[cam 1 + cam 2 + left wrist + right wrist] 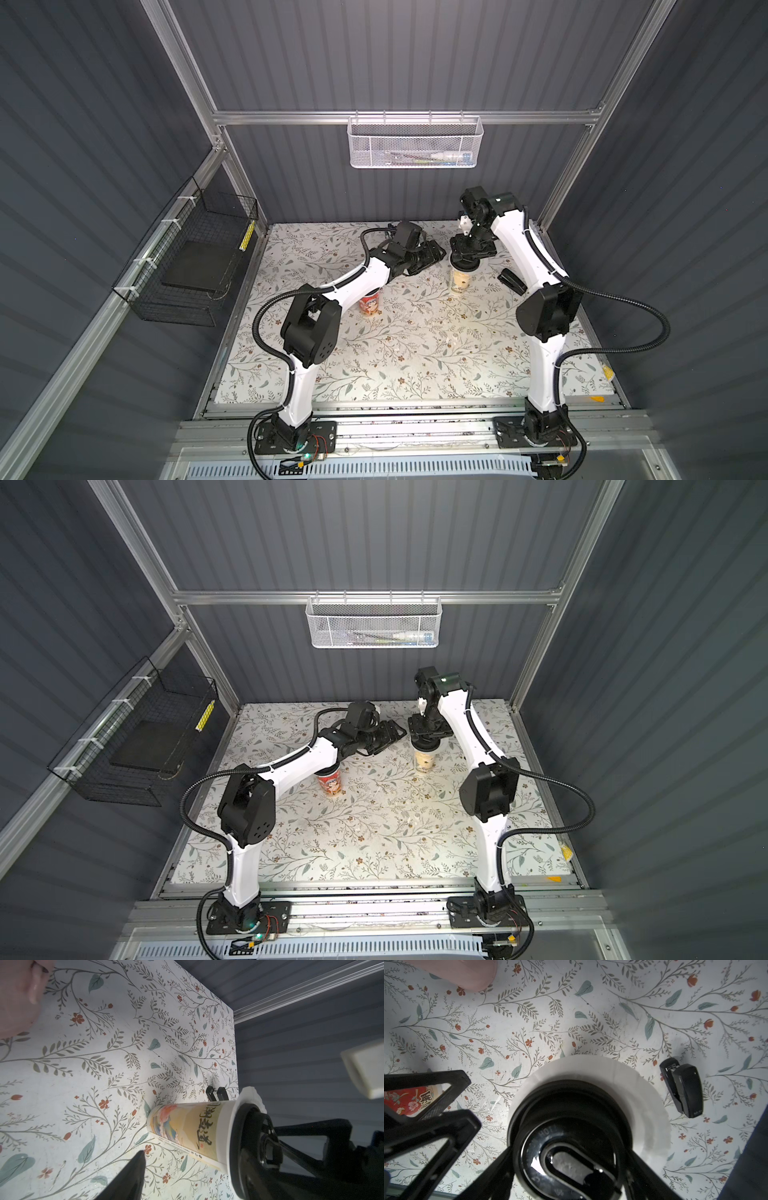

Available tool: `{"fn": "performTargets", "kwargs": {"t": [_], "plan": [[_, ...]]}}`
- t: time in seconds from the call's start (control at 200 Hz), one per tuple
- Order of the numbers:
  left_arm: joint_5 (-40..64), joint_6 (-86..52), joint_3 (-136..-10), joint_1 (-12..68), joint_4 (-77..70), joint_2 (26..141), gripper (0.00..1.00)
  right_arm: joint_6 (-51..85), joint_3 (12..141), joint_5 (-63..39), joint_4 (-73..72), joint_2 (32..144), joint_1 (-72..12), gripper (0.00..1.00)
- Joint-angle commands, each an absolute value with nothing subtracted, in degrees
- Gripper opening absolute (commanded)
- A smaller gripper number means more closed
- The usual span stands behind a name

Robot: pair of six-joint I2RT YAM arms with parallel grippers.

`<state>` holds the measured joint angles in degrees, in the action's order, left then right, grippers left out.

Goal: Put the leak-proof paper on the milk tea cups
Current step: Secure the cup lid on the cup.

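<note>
Pointing straight down, right hand (pixel 464 261) sits over the black lid (pixel 571 1115) with fingers either side of it; cannot tell if they grip it or stand clear. Right elbow is high, forearm angled in toward centre. The lid lies on the leak-proof paper (pixel 633 1095), whose crinkled edge sticks out past it. Both sit on top of the pale milk tea cup (pixel 460 282), upright on the tabletop (pixel 415 353), far middle. Held roughly level just beside that cup, left hand (pixel 440 251) has fingers spread, nothing between them. Left forearm passes over the red milk tea cup (pixel 371 305), upright, mouth hidden. The black stapler (pixel 683 1086) lies near the pale cup. The pink pen holder (pixel 467 972) shows only partly.
</note>
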<state>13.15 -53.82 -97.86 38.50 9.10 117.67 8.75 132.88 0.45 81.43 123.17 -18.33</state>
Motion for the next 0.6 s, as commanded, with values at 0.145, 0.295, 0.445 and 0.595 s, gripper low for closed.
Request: {"fn": "performTargets", "kwargs": {"t": [0.145, 0.295, 0.445, 0.595], "plan": [[14.3, -53.9, -96.7, 37.7, 8.1, 116.5, 0.72, 9.0, 130.2, 2.0, 80.9, 125.3, -18.4, 0.78], [15.4, -53.7, -96.9, 37.6, 6.7, 116.6, 0.72, 8.8, 125.9, 0.2, 78.7, 124.4, -18.3, 0.79], [16.9, -53.0, -98.6, 37.3, 6.5, 117.5, 0.73, 8.1, 122.0, -0.8, 76.6, 123.2, -18.2, 0.79], [17.8, -52.8, -100.0, 37.4, 6.3, 118.3, 0.73, 7.5, 119.9, -0.5, 75.9, 121.9, -18.2, 0.79]]}}
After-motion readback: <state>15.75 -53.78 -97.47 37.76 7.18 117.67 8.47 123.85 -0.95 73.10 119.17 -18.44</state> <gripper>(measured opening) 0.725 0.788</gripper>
